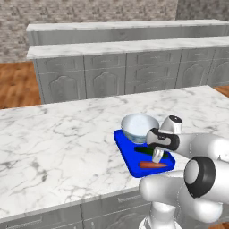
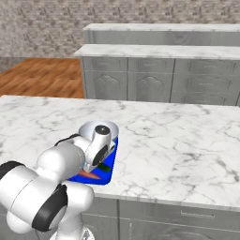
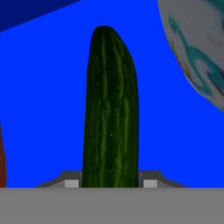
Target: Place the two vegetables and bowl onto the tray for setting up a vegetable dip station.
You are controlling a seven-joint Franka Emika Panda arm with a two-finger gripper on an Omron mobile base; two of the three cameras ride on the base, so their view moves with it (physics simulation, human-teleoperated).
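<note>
**All Three Items on the Tray as the Hand Hangs Over the Cucumber**

A white marble worktop (image 1: 58,134) spans the foreground of a simulated kitchen, with two more rows of grey cabinets (image 1: 112,74) behind it and a strip of wood floor (image 1: 15,82) to the side. Near the worktop's front edge lies one bright blue tray (image 1: 127,163), its long side running away from the robot. One pale, glossy bowl (image 1: 137,126) sits on the tray's far end. Two vegetables lie on the near part: one dark green cucumber (image 3: 111,113) just beside the bowl, and one orange carrot (image 1: 154,165) beyond it, towards the near rim, apart from the cucumber. The arm's white forearm and wrist reach across the tray and hide part of the cucumber from both base cameras. The hand (image 1: 157,157) points down over the cucumber; from the hand camera the vegetable rises lengthwise between the two fingertips (image 3: 72,183), which flank its nearest end at a narrow spread. Whether they press on its skin or stand just clear of it cannot be told.
</note>
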